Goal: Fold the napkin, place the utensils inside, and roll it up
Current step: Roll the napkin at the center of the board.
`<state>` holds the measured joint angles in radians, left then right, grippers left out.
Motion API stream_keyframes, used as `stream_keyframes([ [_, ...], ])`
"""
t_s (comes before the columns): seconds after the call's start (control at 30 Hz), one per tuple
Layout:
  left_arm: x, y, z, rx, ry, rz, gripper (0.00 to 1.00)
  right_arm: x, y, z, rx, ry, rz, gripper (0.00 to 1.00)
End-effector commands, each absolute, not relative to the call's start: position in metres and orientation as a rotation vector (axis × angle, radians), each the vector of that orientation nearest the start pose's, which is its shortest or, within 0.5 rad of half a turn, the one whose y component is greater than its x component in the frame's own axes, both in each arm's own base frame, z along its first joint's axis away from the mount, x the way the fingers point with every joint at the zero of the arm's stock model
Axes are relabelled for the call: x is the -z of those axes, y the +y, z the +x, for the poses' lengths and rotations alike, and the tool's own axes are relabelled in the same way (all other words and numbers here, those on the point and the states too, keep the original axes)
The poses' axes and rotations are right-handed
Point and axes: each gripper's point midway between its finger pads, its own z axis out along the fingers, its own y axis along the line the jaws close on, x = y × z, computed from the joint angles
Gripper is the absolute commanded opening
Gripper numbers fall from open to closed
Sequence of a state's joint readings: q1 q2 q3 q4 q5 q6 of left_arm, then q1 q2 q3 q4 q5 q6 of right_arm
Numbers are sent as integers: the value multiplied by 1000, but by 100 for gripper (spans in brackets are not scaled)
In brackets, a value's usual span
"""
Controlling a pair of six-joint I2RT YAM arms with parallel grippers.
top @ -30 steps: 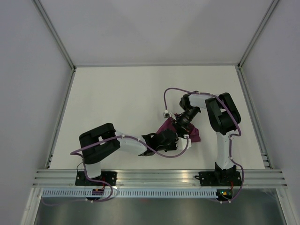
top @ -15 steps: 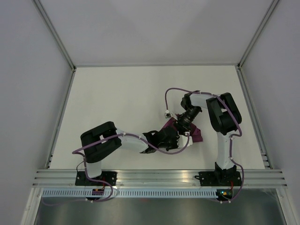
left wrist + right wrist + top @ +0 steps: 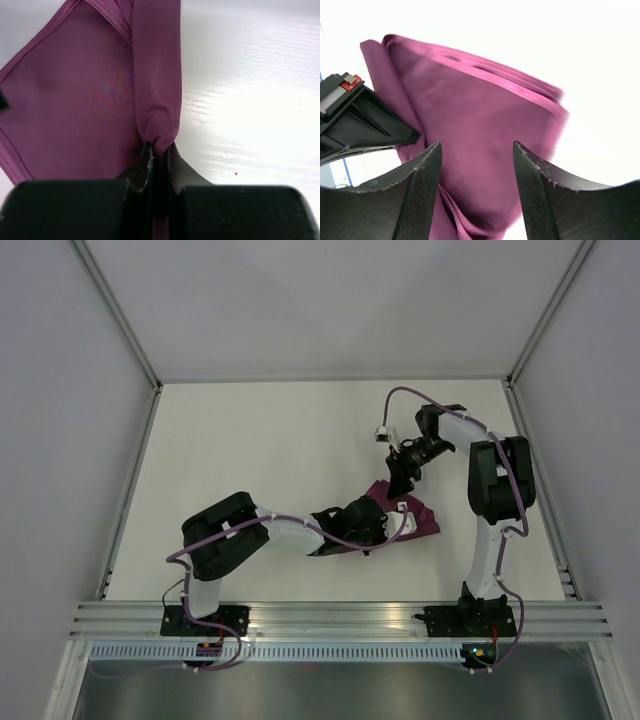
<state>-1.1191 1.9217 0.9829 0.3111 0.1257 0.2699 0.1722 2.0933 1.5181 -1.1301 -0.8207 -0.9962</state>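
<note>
R claw (image 3: 402, 476) opened & backed off napkin (image 3: 75, 100); L claw (image 3: 160, 148) clamped its fold.

Thin satiny plum cloth napkin (image 3: 75, 110) on glossy white table (image 3: 250, 100)

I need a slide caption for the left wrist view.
Left gripper pinches a bunched fold of the thin plum-purple cloth napkin on the white table.

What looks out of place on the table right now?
The napkin lies bunched rather than flat. The left gripper pinches one edge into a narrow twisted strip, and the folded layers sit uneven near the open right gripper. No utensils show in any view.
</note>
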Motion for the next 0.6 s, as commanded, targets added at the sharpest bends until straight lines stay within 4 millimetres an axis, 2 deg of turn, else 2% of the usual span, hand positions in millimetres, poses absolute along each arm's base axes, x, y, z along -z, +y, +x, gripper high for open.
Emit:
stream_keyframes([
  [0.0,47,-390,174,597,2035,1571,2,-89,159,349,-1145,2167,-1242,65],
  [0.03,49,-391,174,595,2056,1566,2,-95,148,358,-1143,2152,-1176,65],
  [0.13,57,-383,174,596,2136,1547,2,-113,121,366,-1139,2123,-1052,64],
  [0.2,59,-377,178,608,2189,1520,2,-130,111,363,-1139,2058,-1024,64],
  [0.23,61,-374,177,615,2211,1510,2,-134,96,362,-1128,2055,-983,64],
  [0.37,67,-361,182,685,2343,1434,2,-154,70,338,-1067,1970,-982,64],
  [0.43,71,-354,178,721,2405,1429,2,-155,60,325,-1026,1933,-1012,64],
  [0.57,74,-348,182,744,2503,1408,2,-148,64,287,-933,1886,-1098,66],
])
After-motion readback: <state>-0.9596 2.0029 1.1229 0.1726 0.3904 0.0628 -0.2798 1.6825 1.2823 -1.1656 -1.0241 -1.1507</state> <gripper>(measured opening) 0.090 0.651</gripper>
